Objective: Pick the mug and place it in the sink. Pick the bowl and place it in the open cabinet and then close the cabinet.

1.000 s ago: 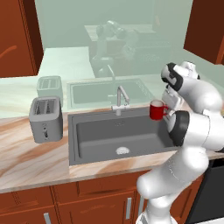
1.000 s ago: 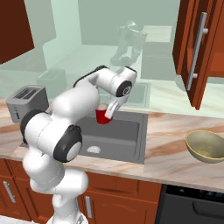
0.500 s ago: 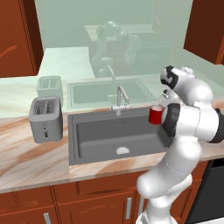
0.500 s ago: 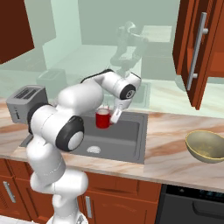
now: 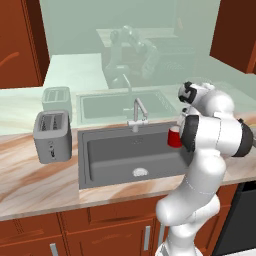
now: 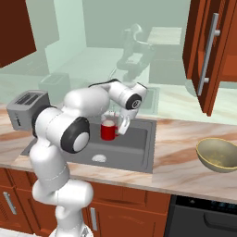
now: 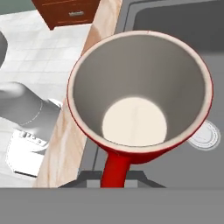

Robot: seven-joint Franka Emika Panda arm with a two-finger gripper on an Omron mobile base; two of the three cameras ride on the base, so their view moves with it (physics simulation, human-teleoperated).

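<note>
Now claw (image 6: 121, 130) clamped on mug (image 6: 109, 131) handle, mug upright above sink (image 6: 139, 150).

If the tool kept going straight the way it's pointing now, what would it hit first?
Apart from the mug it holds, probably the sink floor near the drain; depth is unclear.

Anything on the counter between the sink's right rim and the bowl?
No. In the right base view the marbled counter between the sink and the bowl is bare.
</note>
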